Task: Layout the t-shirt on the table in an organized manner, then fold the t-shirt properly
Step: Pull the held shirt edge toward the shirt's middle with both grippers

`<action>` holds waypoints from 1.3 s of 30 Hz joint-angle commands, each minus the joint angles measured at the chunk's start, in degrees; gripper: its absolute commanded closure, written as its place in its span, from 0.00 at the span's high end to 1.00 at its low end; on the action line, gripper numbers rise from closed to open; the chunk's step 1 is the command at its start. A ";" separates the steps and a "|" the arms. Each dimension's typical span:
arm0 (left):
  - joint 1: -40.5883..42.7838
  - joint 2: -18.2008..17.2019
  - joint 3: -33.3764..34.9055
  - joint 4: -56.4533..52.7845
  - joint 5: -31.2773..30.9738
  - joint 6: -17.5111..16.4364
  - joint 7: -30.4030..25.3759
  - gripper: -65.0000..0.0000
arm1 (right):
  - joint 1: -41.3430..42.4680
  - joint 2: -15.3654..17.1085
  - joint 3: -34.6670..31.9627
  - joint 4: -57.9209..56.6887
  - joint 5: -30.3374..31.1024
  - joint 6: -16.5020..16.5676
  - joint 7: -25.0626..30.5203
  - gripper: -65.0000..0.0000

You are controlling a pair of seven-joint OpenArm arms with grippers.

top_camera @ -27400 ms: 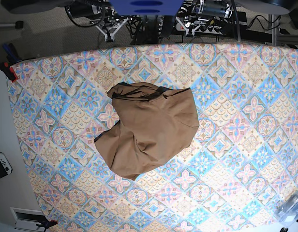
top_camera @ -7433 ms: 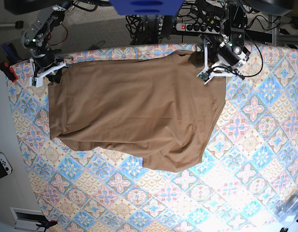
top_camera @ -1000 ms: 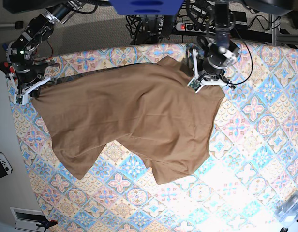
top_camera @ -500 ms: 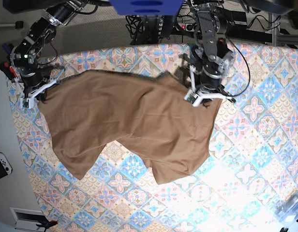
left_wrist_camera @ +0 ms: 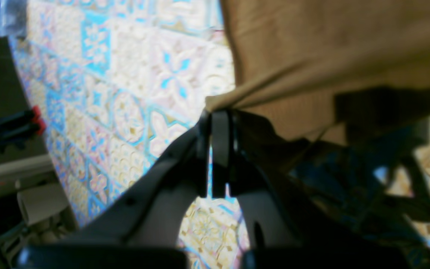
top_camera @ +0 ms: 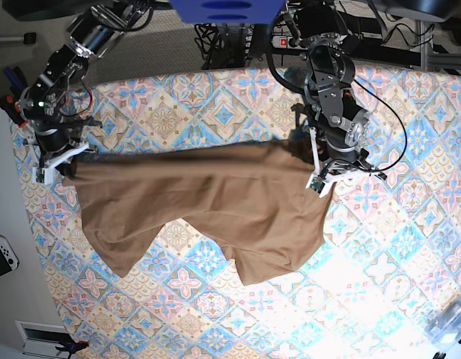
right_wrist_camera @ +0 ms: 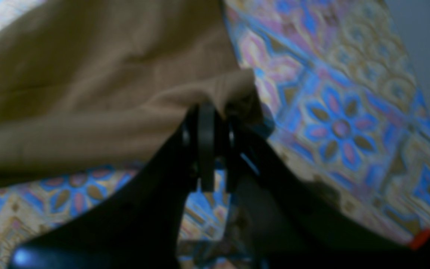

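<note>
**Shirt strung between two pinching grippers**

While the shirt (top_camera: 208,194) hangs stretched across the middle of the table (top_camera: 395,247), both arms have hold of its upper edge, one at each end. The left gripper (top_camera: 324,178), on the right side of the base view, is clamped tight on a corner of the tan cloth; the left wrist view shows its two dark fingers (left_wrist_camera: 220,149) pressed together with a bunched fold of fabric (left_wrist_camera: 312,48) pinched at their tips and the patterned table (left_wrist_camera: 125,93) below. Over at the other end, the right gripper (top_camera: 52,166) sits near the table's edge, and its fingers (right_wrist_camera: 205,145) are likewise squeezed onto a rolled-over hem of the shirt (right_wrist_camera: 106,93), with blue and pink floral tiles (right_wrist_camera: 334,127) just beside. Between the two grips the top edge runs nearly straight and taut, casting a dark shadow line onto the table behind it. Below that line the cloth lies on the surface, ending in two uneven lobes with a notch of bare table between them. Both wrist views are blurred, so finer detail of the hem cannot be made out.
</note>
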 commanded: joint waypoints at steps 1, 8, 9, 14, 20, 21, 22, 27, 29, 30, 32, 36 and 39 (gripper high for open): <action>-1.03 -0.47 0.31 0.73 0.42 0.43 0.09 0.00 | 0.19 0.86 0.28 0.34 0.42 -0.08 0.79 0.00; -4.28 -1.08 0.05 -2.78 0.94 0.43 1.67 0.00 | 0.19 0.95 0.28 -4.41 0.42 -0.08 0.88 0.00; -4.46 -1.08 0.05 -2.87 0.94 0.43 1.67 0.00 | 0.19 1.04 0.28 -5.11 0.42 -0.08 0.88 0.00; -4.46 -1.08 0.31 -2.87 0.94 0.43 1.67 0.00 | 3.53 2.80 -1.39 -5.55 0.42 -0.08 0.88 0.00; -5.95 -1.08 0.05 -3.31 0.94 0.43 1.67 0.00 | 6.61 2.88 -2.53 -5.55 0.42 -0.08 0.88 0.00; -6.04 -1.08 0.05 -3.84 0.94 0.43 1.67 0.00 | 6.70 2.88 -2.53 -5.64 0.42 -0.08 0.88 0.00; -6.13 -1.17 -0.04 -4.19 0.94 0.43 1.67 0.00 | 6.70 2.88 -2.62 -5.82 0.42 -0.08 0.88 0.00; -6.13 -2.14 0.14 -5.24 0.94 0.43 1.67 0.00 | 7.58 3.24 -2.62 -11.53 0.33 -0.08 1.06 0.00; -7.10 -2.23 0.05 -5.77 0.94 0.43 1.67 0.00 | 9.86 3.76 -2.62 -13.29 0.33 -0.08 2.38 0.00; -7.36 -2.23 -0.04 -5.77 0.94 0.43 1.67 0.00 | 10.57 3.85 -2.62 -14.08 0.33 -0.08 3.70 0.00; -7.71 -2.40 -0.04 -5.86 0.94 0.43 1.67 0.00 | 10.83 4.03 -2.62 -15.40 0.33 -0.08 5.72 0.00; -7.80 -3.37 -0.04 -6.65 0.85 0.43 1.67 0.00 | 10.92 4.11 -2.62 -16.36 0.33 -0.08 6.95 0.00; -8.94 -3.37 -0.04 -10.08 0.85 0.52 1.67 0.00 | 11.01 4.20 -2.62 -17.77 0.33 -0.08 7.04 0.00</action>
